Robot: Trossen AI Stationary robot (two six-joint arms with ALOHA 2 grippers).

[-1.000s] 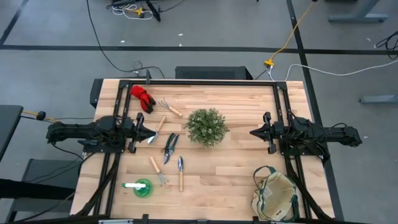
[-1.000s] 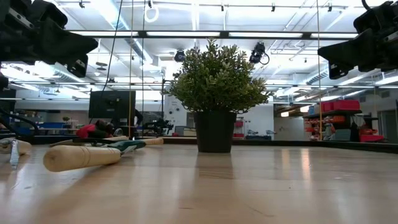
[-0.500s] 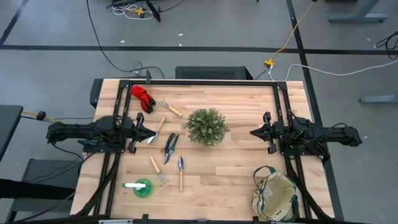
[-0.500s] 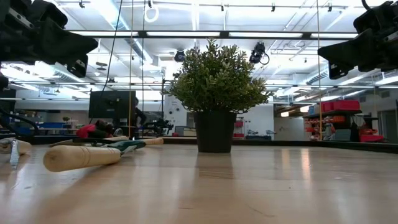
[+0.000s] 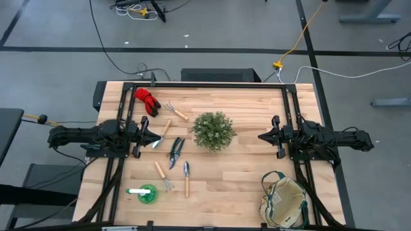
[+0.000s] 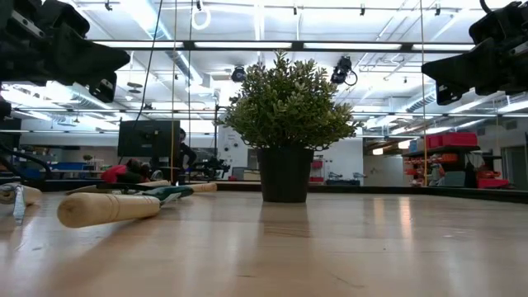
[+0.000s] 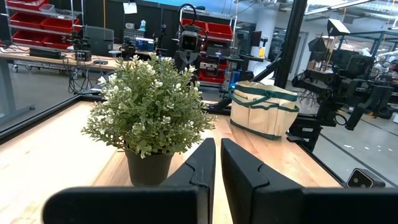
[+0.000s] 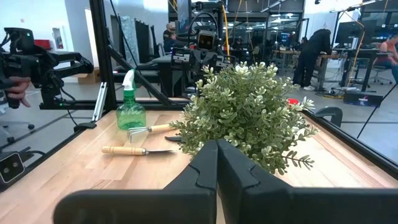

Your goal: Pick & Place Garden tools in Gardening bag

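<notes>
Honestly, you get little of the tools from the low view: the plant [image 6: 287, 124] fills the middle, and only a few wooden handles, a bit of metal at the left edge, a dark green grip and a red smear of gloves [image 6: 122, 172] show at table level. The bag does not show there at all. No brand, label or writing can be read in any view.

From above, you can place things. The left gripper [image 5: 154, 136] hangs over the table's left side with its fingers closed to a thin slit, holding nothing; in its wrist view the two fingers [image 7: 200, 167] stand nearly touching. The right gripper [image 5: 262, 136] sits across from it on the plant's other side, its tips meeting and empty, and its own wrist view shows the fingers [image 8: 204, 163] pressed together.

The tools lie to the left of the plant: gloves [image 5: 146, 99] at the far left corner, a small rake [image 5: 174, 111] just beside them, and a trowel [image 5: 162, 133] partly under the left gripper's tip, so you cannot see its whole blade. The shears [image 5: 176, 151] lie near the plant, with a fork [image 5: 162, 175] and another trowel [image 5: 186, 177] closer to the near edge. The green round item [image 5: 144, 193] near the left front corner reads as a spray bottle [image 8: 130, 107] from the right wrist. The bag [image 5: 283, 199] stands at the right front corner, well apart from every tool, just above the picture's bottom edge.
</notes>
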